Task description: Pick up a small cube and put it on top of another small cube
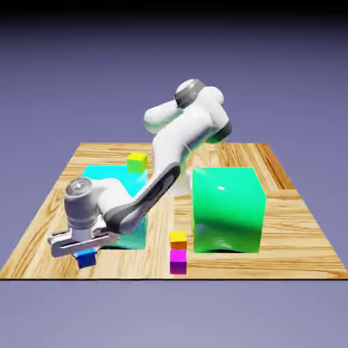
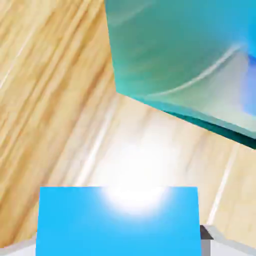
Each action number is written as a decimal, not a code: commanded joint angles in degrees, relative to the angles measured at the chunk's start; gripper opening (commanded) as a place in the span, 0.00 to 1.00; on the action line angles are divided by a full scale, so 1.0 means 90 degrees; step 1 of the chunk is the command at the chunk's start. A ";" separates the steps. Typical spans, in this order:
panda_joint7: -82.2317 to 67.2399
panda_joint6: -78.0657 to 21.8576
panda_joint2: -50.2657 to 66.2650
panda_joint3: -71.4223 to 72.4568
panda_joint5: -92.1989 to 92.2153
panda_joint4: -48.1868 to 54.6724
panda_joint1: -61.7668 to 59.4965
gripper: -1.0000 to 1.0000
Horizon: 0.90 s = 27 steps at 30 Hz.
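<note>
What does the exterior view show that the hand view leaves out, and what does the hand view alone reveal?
Only the exterior view: the big green block, the magenta cube, the orange-sided cube and the yellow-green cube.
Only the hand view: a close-up of the blue cube sitting between the fingertips of the gripper.
Both: the blue cube, the cyan block and the wooden table.

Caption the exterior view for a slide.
Gripper closed on the small blue cube beside the big cyan block, with the yellow-topped orange cube waiting near the magenta one.
</note>
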 commanded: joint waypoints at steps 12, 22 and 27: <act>-0.3324 0.0384 0.0854 -0.1864 -0.0459 -0.0607 0.2318 0.00; -0.6092 0.0710 0.1565 -0.3416 -0.0843 -0.1112 0.4250 0.00; -0.7477 0.0873 0.1921 -0.4192 -0.1036 -0.1365 0.5215 0.00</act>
